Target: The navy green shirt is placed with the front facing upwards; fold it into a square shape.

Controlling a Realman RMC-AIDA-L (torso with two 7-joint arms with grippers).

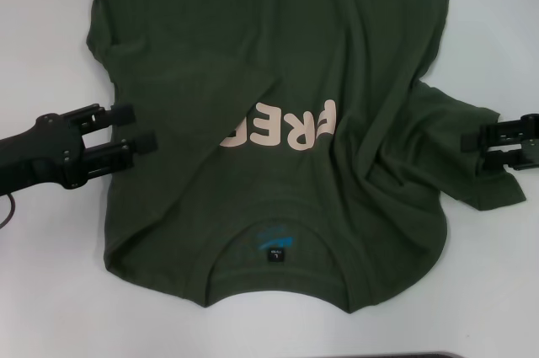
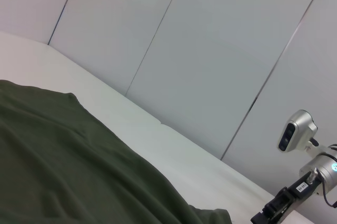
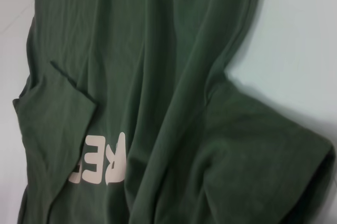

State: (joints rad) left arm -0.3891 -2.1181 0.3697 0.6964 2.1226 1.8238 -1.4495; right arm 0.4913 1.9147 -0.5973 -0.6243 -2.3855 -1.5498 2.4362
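The navy green shirt [image 1: 278, 80] lies spread on the white counter [image 1: 50, 29], front up, with its collar toward the robot and its hem running off the far edge of the head view. The cream block letters [image 1: 282, 128] sit across the chest, partly covered: the shirt's sleeve on the robot's left is folded inward over the body, its edge crossing the end of the lettering, so only part of the word reads (upside down from the head camera). A small black neck label [image 1: 274, 254] shows inside the collar, with a blue mark just beyond it. The left hand [image 1: 139, 129] is held well above the counter at the shirt's left edge, its two black fingers spread apart one beyond the other, the tips over the cloth near the folded sleeve, with nothing between them. The right hand [image 1: 476, 139] is at the opposite side, at the outer edge of the spread right sleeve [image 1: 480, 177], which lies rumpled and flat on the counter; its fingers meet the cloth edge, but they stand apart and do not pinch it. In the left wrist view the green cloth fills the lower corner, with the pale wall panels [image 2: 210, 50] behind and the right hand [image 2: 274, 211] far across.
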